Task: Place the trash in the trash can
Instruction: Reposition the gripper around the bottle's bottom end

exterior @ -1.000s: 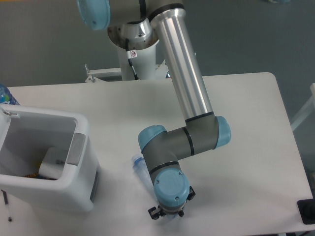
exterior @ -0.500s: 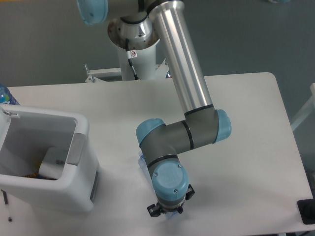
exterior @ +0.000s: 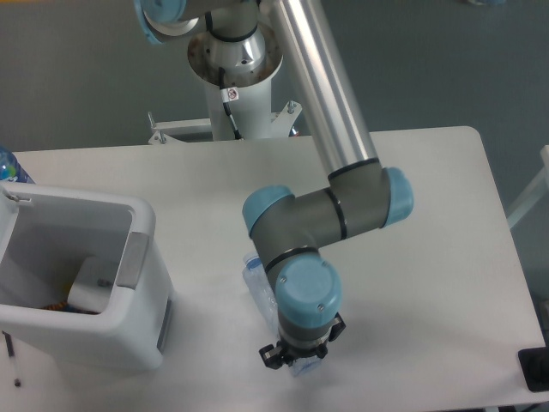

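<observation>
**Bottle under the wrist, gripper mostly hidden**

From my one fixed camera I see the arm [exterior: 330, 112] running down from the top centre of the frame, elbowing at centre right, then folding back to the wrist at lower centre. The wrist's blue cap blocks nearly all of the gripper [exterior: 296, 360]; only bits of black hardware stick out below it, near the bottom edge. Finger state: closed on the bottle.

The clear plastic bottle [exterior: 257, 283] is held in the gripper above the white table [exterior: 446, 257], lower centre, slanting from just below the grey elbow joint down toward the gripper. Only its upper end and a pale sliver under the gripper show; the middle is covered by the wrist. Blue cap not made out.

The trash can [exterior: 146, 296] sits at the left edge, cropped on its left side, grey handle panel on the wall facing the arm. Inside it, a white packet [exterior: 90, 287] with dark print is partly visible near the bottom, with a small brownish scrap beside it that I can't identify.

Upper left, a blue-capped object [exterior: 10, 167] is cut off by the frame edge.
</observation>
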Controlling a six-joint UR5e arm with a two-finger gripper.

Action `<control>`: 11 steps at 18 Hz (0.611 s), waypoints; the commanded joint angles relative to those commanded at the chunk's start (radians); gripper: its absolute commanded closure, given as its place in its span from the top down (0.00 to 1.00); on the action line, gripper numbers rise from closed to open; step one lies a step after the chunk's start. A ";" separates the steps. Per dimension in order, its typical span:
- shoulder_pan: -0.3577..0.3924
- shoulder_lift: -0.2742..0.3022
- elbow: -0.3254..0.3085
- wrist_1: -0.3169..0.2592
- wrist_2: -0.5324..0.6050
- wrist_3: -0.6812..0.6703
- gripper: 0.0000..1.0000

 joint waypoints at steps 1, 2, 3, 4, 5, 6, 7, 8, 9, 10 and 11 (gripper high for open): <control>0.002 0.002 0.002 0.009 -0.005 0.000 0.45; 0.006 0.002 0.000 0.015 -0.005 0.000 0.45; 0.011 0.003 0.002 0.017 -0.006 0.000 0.45; 0.020 0.011 0.002 0.017 -0.017 0.000 0.45; 0.025 0.018 0.002 0.025 -0.038 0.000 0.45; 0.026 0.028 0.002 0.037 -0.063 0.000 0.45; 0.031 0.037 0.002 0.054 -0.084 0.000 0.45; 0.041 0.046 0.002 0.071 -0.104 -0.001 0.45; 0.051 0.055 0.002 0.087 -0.126 -0.002 0.45; 0.054 0.064 0.002 0.101 -0.146 -0.002 0.45; 0.066 0.075 0.002 0.120 -0.164 -0.002 0.45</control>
